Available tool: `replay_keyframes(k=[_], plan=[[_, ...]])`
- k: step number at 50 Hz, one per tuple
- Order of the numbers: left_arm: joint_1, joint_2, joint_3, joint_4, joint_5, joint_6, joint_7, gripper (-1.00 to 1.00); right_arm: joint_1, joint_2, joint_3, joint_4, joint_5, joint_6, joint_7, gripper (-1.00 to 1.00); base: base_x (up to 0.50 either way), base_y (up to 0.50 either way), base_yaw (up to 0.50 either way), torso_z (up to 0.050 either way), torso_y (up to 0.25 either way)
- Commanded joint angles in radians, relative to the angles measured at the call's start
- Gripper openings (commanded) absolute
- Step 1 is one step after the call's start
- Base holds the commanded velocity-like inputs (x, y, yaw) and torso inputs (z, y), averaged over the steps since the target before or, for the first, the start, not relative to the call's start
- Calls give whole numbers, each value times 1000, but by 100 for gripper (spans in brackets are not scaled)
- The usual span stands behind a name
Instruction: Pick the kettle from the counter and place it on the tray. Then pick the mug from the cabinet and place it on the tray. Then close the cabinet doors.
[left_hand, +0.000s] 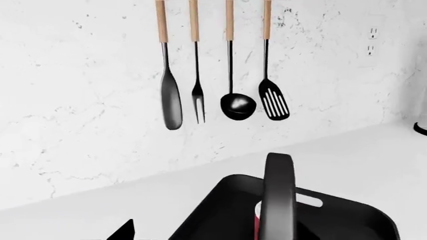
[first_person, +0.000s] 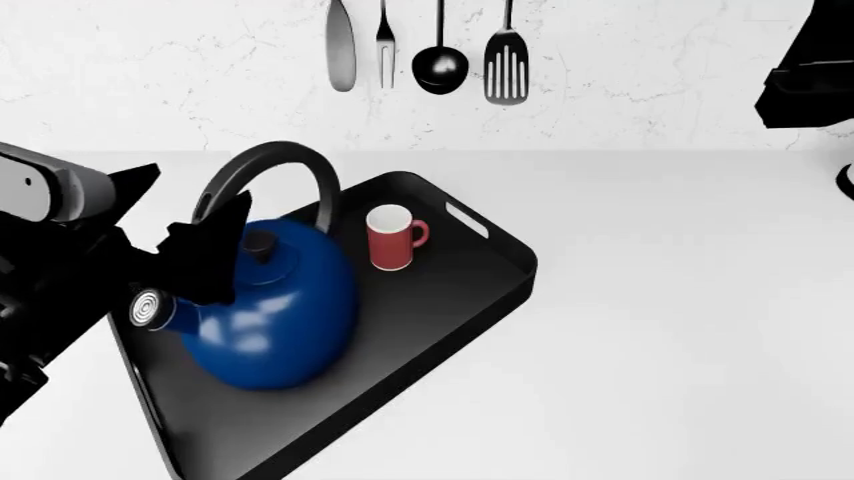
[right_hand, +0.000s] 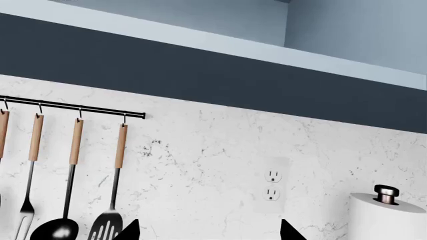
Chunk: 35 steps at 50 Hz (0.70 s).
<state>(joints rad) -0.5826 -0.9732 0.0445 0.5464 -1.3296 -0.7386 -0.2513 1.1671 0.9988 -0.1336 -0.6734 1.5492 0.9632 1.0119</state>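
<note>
Judging from the head view, both placements look done: the kettle (first_person: 274, 320) and the mug (first_person: 391, 237) stand on the tray (first_person: 501, 262) on the worktop (first_person: 694, 300), leaving the cabinet doors. The left gripper (first_person: 200, 255) sits at the kettle's handle; whether it is pinching I cannot tell. The right wrist view shows the right gripper (right_hand: 209, 231), fingers spread, raised toward the cabinet underside (right_hand: 200, 75).

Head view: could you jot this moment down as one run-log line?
kettle: on tray, left claw at its handle, grip unclear | mug: upright on tray beside kettle | right claw: open, raised toward wall
</note>
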Motion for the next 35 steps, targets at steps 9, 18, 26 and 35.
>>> replay_keyframes(k=[9,18,26,35], plan=[[3,-17,-16,32,-32,-6,36,100,4,-1,-5,1,0,-1,2,100,0,0,0,1,1],[21,-4,12,30,0,-6,55,100,-5,1,-3,0,-3,-7,0,100,0,0,0,0,0],[24,1,26,28,18,-9,62,100,-4,1,-5,0,-1,-7,2,100,0,0,0,0,0],[-54,-30,-37,39,-53,-7,-1,100,-4,1,-7,0,-3,-9,1,100,0,0,0,0,0]])
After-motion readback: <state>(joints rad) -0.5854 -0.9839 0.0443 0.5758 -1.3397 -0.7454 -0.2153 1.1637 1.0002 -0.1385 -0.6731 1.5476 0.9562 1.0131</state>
